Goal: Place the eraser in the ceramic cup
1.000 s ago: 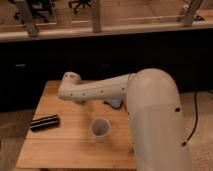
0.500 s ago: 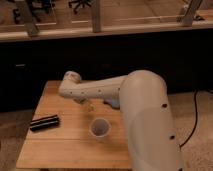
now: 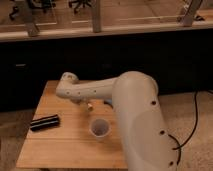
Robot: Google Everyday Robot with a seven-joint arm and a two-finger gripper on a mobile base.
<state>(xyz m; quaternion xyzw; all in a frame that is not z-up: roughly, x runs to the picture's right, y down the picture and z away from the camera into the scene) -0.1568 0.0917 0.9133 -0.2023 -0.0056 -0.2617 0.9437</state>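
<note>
A black eraser (image 3: pixel 45 122) lies flat near the left edge of a small wooden table (image 3: pixel 60 150), well apart from the white ceramic cup (image 3: pixel 99 129), which stands upright toward the table's middle with bare planks between the two. The robot's smooth, pale arm (image 3: pixel 100 92) reaches in from the lower right and crosses above the back half of the tabletop. The gripper (image 3: pixel 90 105) is tucked beneath it, behind the cup, and only a small pale tip shows. Its jaws are spread wide and hold nothing. Most of the front strip of the table lies clear of the arm. Behind the table runs a dark low wall under a ledge and glazing. A black cable (image 3: pixel 195 117) trails over the speckled floor at right.
</note>
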